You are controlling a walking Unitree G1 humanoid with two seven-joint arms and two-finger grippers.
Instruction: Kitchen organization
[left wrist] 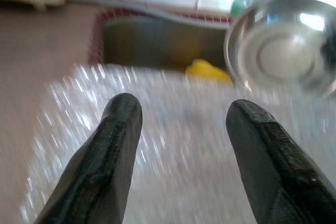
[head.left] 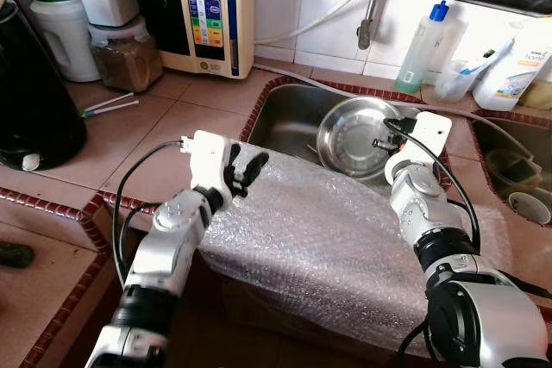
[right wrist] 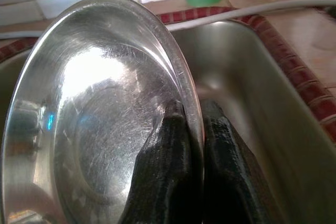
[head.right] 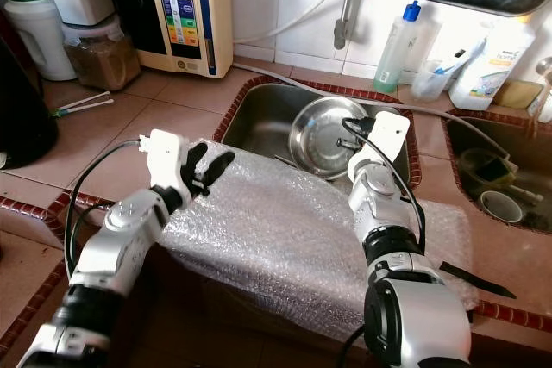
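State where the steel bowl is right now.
The steel bowl is tilted over the sink, its rim pinched by the right gripper, beyond the bubble wrap.

Bubble wrap (head.left: pixel 319 239) spreads across the lower middle of the frame, covering the near rim of the sink (head.left: pixel 289 114), so the basin is reachable only from above. The steel bowl (head.left: pixel 358 137), pinched at its rim by the right gripper (right wrist: pixel 191 129), fills the basin's right half; the left half lies open. Upper left, a black kettle (head.left: pixel 34 92), jars (head.left: pixel 125 53) and a water machine (head.left: pixel 211 10) crowd the bench (head.left: pixel 172 118).
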